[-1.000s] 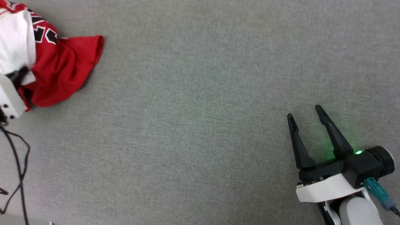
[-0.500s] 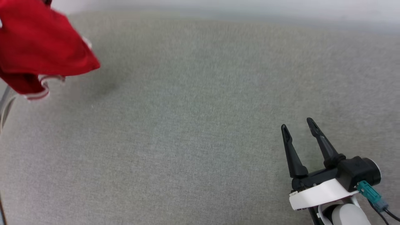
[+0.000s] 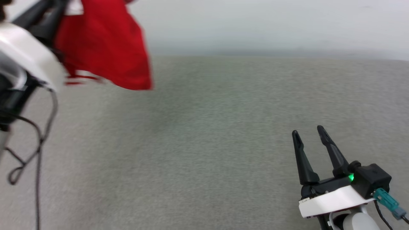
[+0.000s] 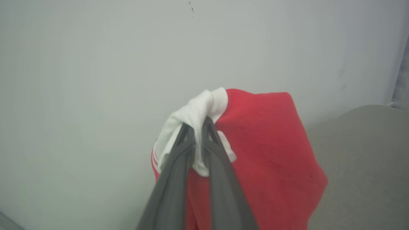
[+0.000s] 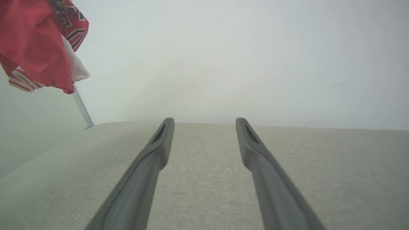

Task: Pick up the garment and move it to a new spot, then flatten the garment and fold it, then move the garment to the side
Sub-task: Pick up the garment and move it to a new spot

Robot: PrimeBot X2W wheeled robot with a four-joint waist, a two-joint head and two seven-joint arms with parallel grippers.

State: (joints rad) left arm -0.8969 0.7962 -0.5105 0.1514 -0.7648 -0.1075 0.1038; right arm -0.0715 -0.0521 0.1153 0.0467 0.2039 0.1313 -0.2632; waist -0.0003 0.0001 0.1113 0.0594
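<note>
Whole head view has tipped up compared with a second ago. That's the camera moving, not the stuff, and the pale wall (image 3: 255, 25) now runs across the top, above the grey fabric surface (image 3: 204, 143).

The real change is the garment (image 3: 105, 48). A second ago it was a crumpled heap lying on the surface at the far left. Now it's up off it, hanging in the air at the upper left and a bit motion-blurred. The red body hangs down, with a strip of white-and-red striped trim poking out at its lower left. From the right wrist view it hangs in front of the wall, clear of the surface, with dark print, a white sleeve and the stripes all showing.

The left gripper (image 4: 198, 123) is what's carrying it. The jaws are pinched almost together on a bunch of white sleeve fabric that bulges out past the tips, and the red part drapes to the right and below in that wrist view.

The right gripper (image 3: 308, 130) sits at the lower right pretty much where it was, jaws spread wide with nothing between them. It's well above the surface and well apart from the garment. The tips don't touch the fabric.

A dark cable (image 3: 40, 140) loops down the left edge, and a small green light (image 3: 351, 177) glows on the right gripper's body.
</note>
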